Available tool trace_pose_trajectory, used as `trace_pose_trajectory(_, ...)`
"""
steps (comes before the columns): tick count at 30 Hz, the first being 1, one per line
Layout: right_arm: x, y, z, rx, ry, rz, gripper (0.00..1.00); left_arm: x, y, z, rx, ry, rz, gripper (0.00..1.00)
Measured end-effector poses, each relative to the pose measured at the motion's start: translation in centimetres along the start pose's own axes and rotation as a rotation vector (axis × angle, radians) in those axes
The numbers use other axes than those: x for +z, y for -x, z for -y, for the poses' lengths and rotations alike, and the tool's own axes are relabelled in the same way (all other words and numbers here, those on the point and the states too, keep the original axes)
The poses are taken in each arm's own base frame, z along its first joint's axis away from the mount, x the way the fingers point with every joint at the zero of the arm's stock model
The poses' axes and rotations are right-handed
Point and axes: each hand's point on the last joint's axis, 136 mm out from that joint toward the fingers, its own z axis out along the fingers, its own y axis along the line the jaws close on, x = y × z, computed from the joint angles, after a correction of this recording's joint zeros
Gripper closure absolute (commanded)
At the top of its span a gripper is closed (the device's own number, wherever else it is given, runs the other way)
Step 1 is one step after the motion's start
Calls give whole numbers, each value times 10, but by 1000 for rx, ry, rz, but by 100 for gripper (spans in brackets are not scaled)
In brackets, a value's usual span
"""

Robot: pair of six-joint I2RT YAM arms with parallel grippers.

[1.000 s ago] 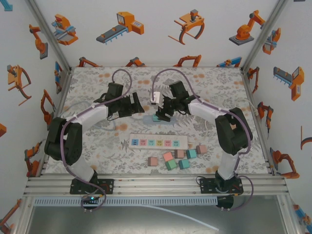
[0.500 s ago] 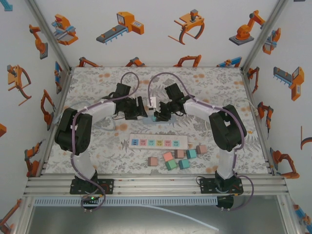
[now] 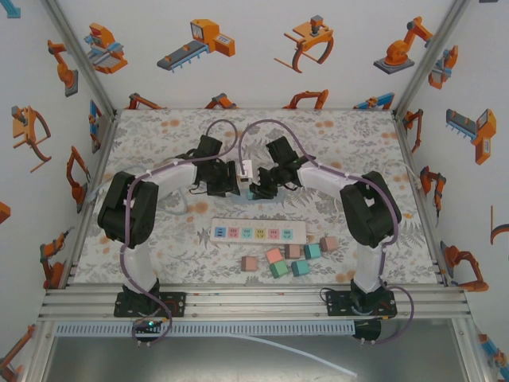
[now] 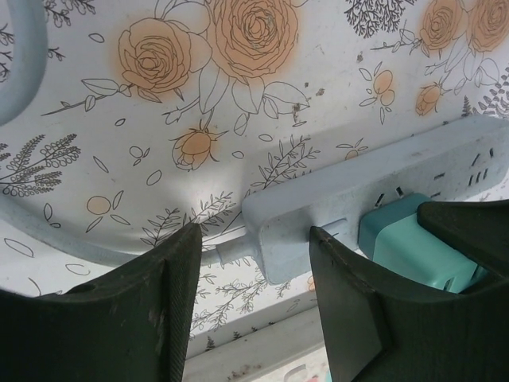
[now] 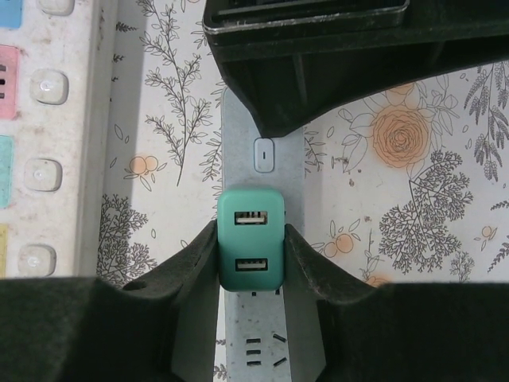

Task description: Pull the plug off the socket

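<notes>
Floral tabletop (image 3: 382, 135), right fingers (image 5: 302, 274) tight on teal plug (image 5: 250, 239), left fingers (image 4: 175, 302) part-open astride grey socket strip (image 4: 318, 215)

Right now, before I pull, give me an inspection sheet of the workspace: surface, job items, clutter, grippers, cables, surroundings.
Surface: floral table cover, lying flat.
Job's things: teal plug seated in the pale power strip, close to its cord end.
Clutter: second strip with coloured sockets and a cluster of coloured blocks, both nearer the arm bases, apart from the job.
Grippers: right gripper shut on the teal plug's sides; left gripper open, straddling the strip's cord end with a gap on one side.
Cables: strip cord leaves that end; purple arm cables loop above both wrists.
Surroundings: white walls with orange robot pictures; aluminium frame.
</notes>
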Motion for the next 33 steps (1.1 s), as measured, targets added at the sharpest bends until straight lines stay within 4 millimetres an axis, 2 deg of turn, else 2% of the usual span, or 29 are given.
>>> trace_pose_trajectory(17,0,2,-1,8,3,-6,98,0,1,3,83,71,14,46)
trace_pose_trajectory(33,0,4,-2,9,11,-1,100,2,9,6,124,120,52,45)
